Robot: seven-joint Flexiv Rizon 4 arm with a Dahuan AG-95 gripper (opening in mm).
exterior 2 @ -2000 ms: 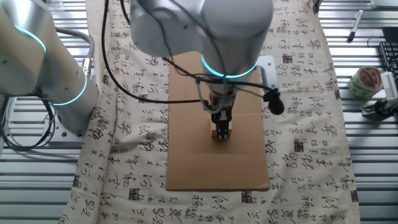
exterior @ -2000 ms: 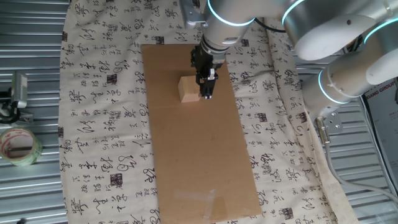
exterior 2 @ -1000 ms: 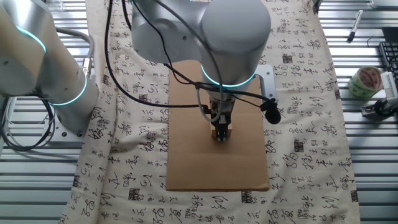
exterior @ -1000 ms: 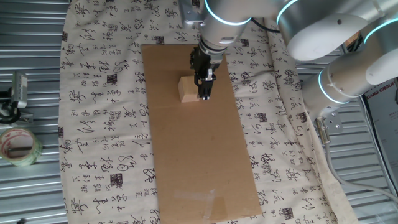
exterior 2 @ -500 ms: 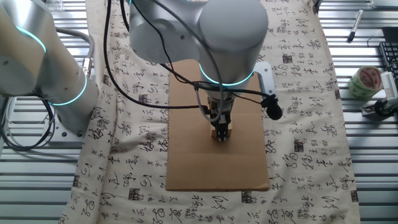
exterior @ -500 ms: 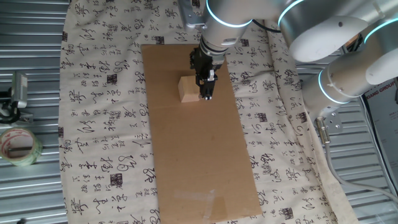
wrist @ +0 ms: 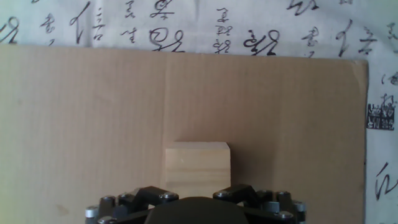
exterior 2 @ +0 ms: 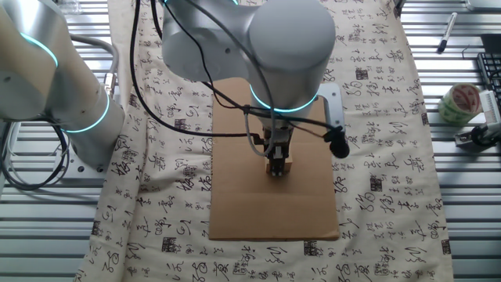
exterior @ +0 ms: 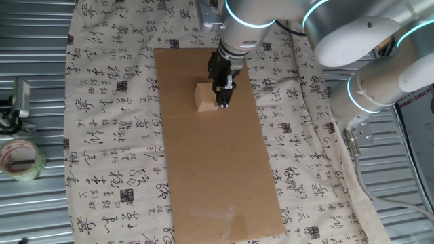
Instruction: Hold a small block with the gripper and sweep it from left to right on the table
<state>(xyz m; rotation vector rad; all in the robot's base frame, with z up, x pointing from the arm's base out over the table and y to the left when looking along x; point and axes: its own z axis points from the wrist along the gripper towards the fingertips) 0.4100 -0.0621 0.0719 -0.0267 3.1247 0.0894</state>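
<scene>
Wooden small block (exterior: 205, 97) sits low on the counter's (exterior: 102, 135) cardboard sheet (exterior: 217, 169), the end effector (exterior: 222, 102) apparently pinching it, seemingly so it slides during the sweep.

Ribbed grey metal decking (exterior: 34, 210) surrounds the work surface on all visible sides. A tape roll (exterior: 20, 159) rests on the decking beside a small metal clamp (exterior: 17, 105). A black marker pen (exterior 2: 446, 33) lies nearby. Lighting is even and diffuse.
</scene>
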